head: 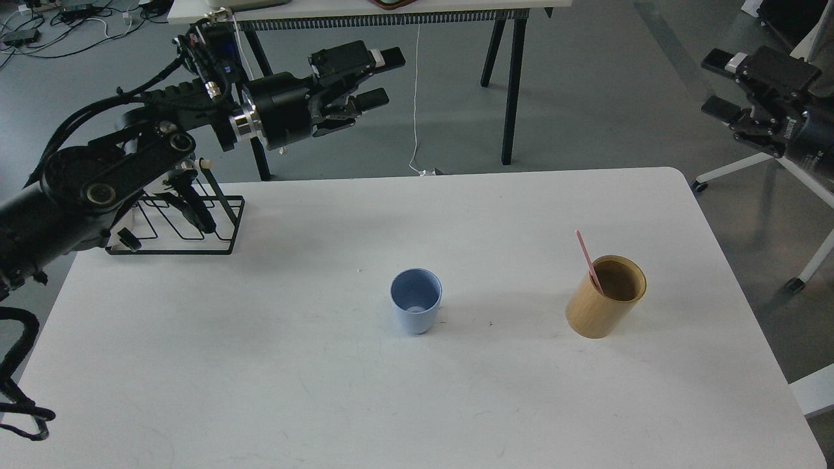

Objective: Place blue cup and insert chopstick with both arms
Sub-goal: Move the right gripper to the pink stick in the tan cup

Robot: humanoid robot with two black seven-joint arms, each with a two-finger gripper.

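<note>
Your blue cup (416,301) upright mid-bench, chopstick (588,262) leaning in tan holder (606,296) beside it, wire rack (176,221) far left, left gripper (381,78) and right gripper (717,85) both spread wide, raised well away.

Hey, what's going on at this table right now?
Nothing is being held. The blue cup stands upright and empty mid-table. The pink chopstick leans inside the tan wooden holder to its right. The left gripper is raised off to the left with open jaws; the right gripper, also open, hovers beyond the table's right edge.
</note>
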